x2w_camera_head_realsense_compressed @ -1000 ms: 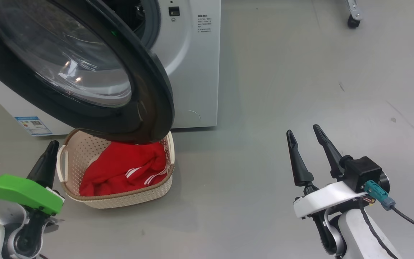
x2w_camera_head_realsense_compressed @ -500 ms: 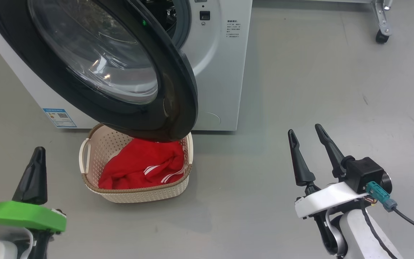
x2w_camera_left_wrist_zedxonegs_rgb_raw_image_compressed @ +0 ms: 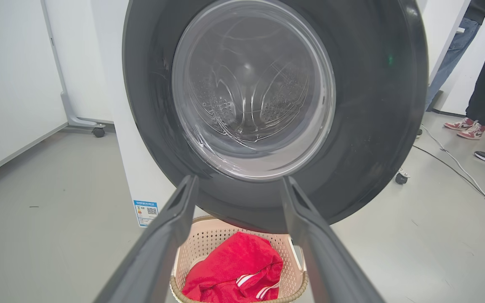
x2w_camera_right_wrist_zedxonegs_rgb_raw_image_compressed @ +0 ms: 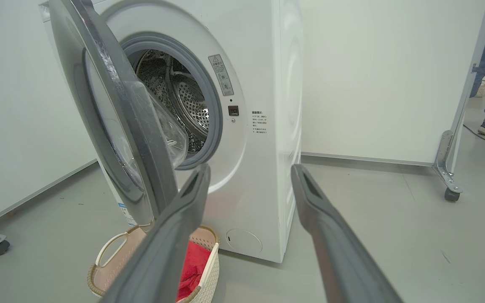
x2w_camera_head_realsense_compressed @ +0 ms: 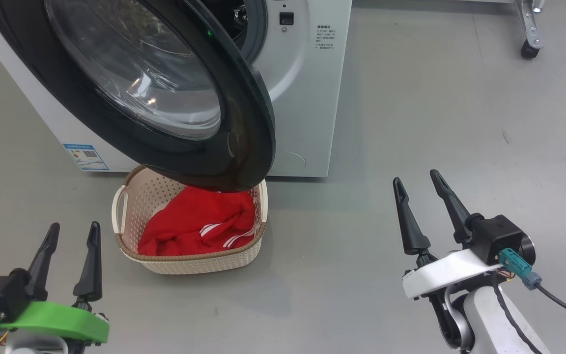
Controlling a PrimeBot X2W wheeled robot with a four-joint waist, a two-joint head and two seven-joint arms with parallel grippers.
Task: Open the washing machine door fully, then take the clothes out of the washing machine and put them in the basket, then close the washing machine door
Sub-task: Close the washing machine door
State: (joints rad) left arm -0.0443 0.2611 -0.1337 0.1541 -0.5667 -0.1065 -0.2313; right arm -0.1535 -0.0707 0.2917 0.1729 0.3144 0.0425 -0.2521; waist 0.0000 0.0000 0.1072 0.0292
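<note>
Grey floor (x2w_camera_head_realsense_compressed: 410, 123) of a white-walled room, with the washing machine (x2w_camera_head_realsense_compressed: 307, 98) at the back. Its door (x2w_camera_head_realsense_compressed: 140, 73) hangs open, lower rim above the basket (x2w_camera_head_realsense_compressed: 199, 265), which stands just in front of the machine and holds the red clothes (x2w_camera_head_realsense_compressed: 189, 226). The steel drum (x2w_camera_right_wrist_zedxonegs_rgb_raw_image_compressed: 187, 105) shows behind the door. Beside the basket is the left gripper (x2w_camera_head_realsense_compressed: 74, 227), with the right gripper (x2w_camera_head_realsense_compressed: 414, 178) well apart. Both pairs of fingers (x2w_camera_head_realsense_compressed: 91, 260) are spread, holding nothing.

Door (x2w_camera_head_realsense_compressed: 253, 128) low over basket (x2w_camera_head_realsense_compressed: 199, 265) rear; bare floor (x2w_camera_head_realsense_compressed: 410, 98) to the right.
</note>
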